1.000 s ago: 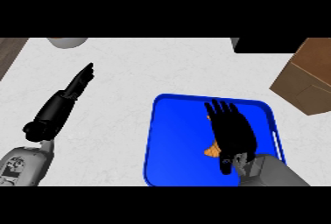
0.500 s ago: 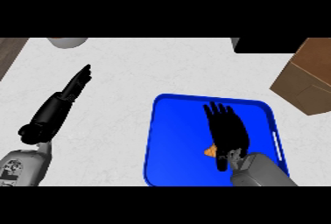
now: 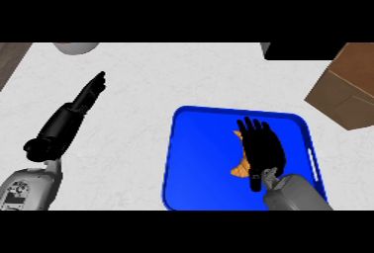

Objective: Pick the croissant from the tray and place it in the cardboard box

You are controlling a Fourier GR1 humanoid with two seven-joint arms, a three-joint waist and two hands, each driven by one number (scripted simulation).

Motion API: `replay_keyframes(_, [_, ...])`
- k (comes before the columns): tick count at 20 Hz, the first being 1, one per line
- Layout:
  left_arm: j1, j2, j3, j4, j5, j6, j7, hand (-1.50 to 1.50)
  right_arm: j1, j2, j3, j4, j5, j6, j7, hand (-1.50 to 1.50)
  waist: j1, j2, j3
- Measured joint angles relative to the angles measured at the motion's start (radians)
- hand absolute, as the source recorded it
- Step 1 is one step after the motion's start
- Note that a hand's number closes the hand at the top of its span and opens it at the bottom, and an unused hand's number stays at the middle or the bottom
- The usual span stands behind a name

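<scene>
An orange croissant (image 3: 238, 169) lies in the blue tray (image 3: 197, 148), mostly hidden under my right hand (image 3: 261, 148). That hand is flat over it, fingers straight and pointing away from me, thumb at the croissant's near end. Only slivers of the croissant show along the hand's left side. The brown cardboard box (image 3: 346, 84) stands at the far right, beyond the tray. My left hand (image 3: 87, 93) rests on the white counter at the left, fingers straight, holding nothing.
A grey round object (image 3: 76, 47) sits at the counter's far left edge. A dark block (image 3: 300, 50) stands at the back next to the box. A wooden strip (image 3: 10, 59) borders the counter's left side.
My right hand has slid a little toward me over the tray and now covers less of the croissant. The left hand has stayed in place.
</scene>
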State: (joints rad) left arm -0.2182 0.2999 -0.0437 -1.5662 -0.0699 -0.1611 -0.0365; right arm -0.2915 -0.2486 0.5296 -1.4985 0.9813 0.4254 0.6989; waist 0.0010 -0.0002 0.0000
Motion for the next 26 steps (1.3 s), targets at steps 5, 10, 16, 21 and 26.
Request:
replay_keyframes(5, [0.006,-0.004,0.02,0.009,-0.012,-0.023,-0.016,0.0,0.001,-0.012,-0.016,0.059,0.029,-0.041,-0.124,1.5,0.001,-0.001,-0.001])
replay_keyframes(10, [0.011,-0.016,0.027,0.037,-0.03,-0.033,-0.045,0.0,0.004,-0.022,0.0,0.084,0.097,-0.137,-0.229,1.5,0.0,-0.004,-0.003])
replay_keyframes(16, [0.014,-0.025,0.043,0.016,-0.034,-0.047,-0.035,0.0,-0.015,-0.001,0.007,0.109,0.182,-0.215,-0.304,1.5,0.001,-0.007,-0.006])
replay_keyframes(21, [-0.002,-0.031,0.042,0.032,-0.047,-0.048,-0.04,0.0,-0.1,0.019,-0.05,0.16,0.11,-0.249,-0.465,1.5,0.008,0.0,-0.002])
replay_keyframes(26, [-0.009,-0.043,0.042,0.039,-0.051,-0.046,-0.039,0.0,-0.199,0.039,-0.127,0.217,0.022,-0.295,-0.639,1.5,0.01,0.003,0.0])
